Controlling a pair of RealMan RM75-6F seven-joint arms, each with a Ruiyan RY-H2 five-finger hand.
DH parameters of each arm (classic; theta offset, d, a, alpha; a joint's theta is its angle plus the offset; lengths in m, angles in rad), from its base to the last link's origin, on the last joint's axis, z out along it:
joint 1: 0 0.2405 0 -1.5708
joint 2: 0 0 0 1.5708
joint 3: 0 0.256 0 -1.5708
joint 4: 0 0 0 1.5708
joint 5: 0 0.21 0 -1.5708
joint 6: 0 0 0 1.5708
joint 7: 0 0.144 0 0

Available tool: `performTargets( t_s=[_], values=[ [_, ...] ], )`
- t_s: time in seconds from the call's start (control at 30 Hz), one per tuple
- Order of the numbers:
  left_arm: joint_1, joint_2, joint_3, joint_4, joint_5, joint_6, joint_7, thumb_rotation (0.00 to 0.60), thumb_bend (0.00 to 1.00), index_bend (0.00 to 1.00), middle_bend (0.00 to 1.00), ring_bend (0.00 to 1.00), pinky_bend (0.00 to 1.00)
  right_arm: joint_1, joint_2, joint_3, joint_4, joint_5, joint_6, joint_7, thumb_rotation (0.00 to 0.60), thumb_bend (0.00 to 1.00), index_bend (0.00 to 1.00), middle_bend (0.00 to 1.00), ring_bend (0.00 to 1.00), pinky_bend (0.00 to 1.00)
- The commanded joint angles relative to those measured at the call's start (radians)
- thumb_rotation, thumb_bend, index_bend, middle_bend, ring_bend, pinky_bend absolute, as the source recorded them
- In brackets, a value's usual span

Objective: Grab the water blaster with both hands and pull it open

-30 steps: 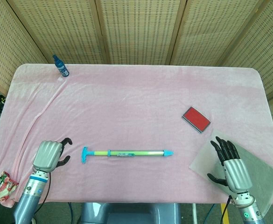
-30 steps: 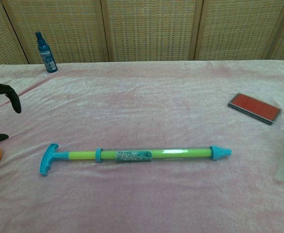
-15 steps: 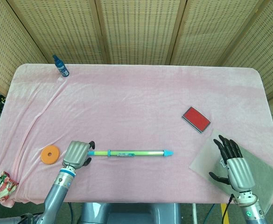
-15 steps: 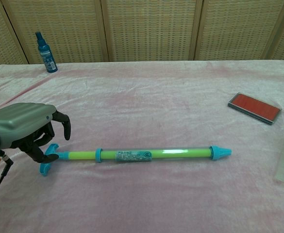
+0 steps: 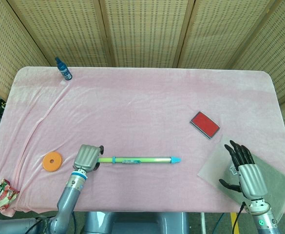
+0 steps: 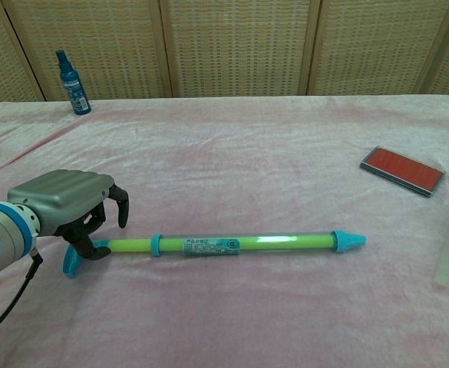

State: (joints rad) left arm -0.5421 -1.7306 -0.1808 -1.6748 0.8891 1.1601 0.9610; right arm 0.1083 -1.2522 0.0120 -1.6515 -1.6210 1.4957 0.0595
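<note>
Since a second ago the left hand [image 5: 87,157] has crossed from beside the orange ring [image 5: 51,162] to the T-handle end of the water blaster [image 5: 138,159]; in the head view it covers that handle, while the right hand [image 5: 245,171] stays well off past the nozzle end, fingers spread and empty, over a grey sheet [image 5: 274,183]. In the chest view the left hand's [image 6: 67,203] fingers [image 6: 121,207] arch over the handle, the blaster [image 6: 232,244] lying flat on the pink cloth [image 6: 247,153]; whether they have clamped I cannot tell. By my reading the grab has barely begun: the right hand's hold and the pull remain.
</note>
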Motion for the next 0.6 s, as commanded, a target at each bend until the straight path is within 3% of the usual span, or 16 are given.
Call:
performTargets(
  t_s=[0.03, 0.37, 0.6],
  values=[
    [-0.013, -0.015, 0.000, 0.022, -0.021, 0.000, 0.005, 0.600, 0.30, 0.44, 0.88, 0.83, 0.78, 0.000, 0.000, 0.000, 0.000, 0.001, -0.002, 0.002, 0.600, 0.17, 0.00, 0.00, 0.00, 0.00],
    [-0.045, -0.055, 0.021, 0.101, -0.087, -0.013, 0.002, 0.600, 0.40, 0.48, 0.88, 0.83, 0.78, 0.002, 0.001, 0.003, 0.003, 0.007, -0.005, 0.009, 0.600, 0.17, 0.00, 0.00, 0.00, 0.00],
    [-0.044, -0.044, 0.022, 0.101, -0.053, 0.019, -0.062, 0.600, 0.62, 0.75, 0.89, 0.84, 0.78, 0.002, 0.002, 0.003, 0.003, 0.011, -0.009, 0.014, 0.600, 0.17, 0.00, 0.00, 0.00, 0.00]
  ],
)
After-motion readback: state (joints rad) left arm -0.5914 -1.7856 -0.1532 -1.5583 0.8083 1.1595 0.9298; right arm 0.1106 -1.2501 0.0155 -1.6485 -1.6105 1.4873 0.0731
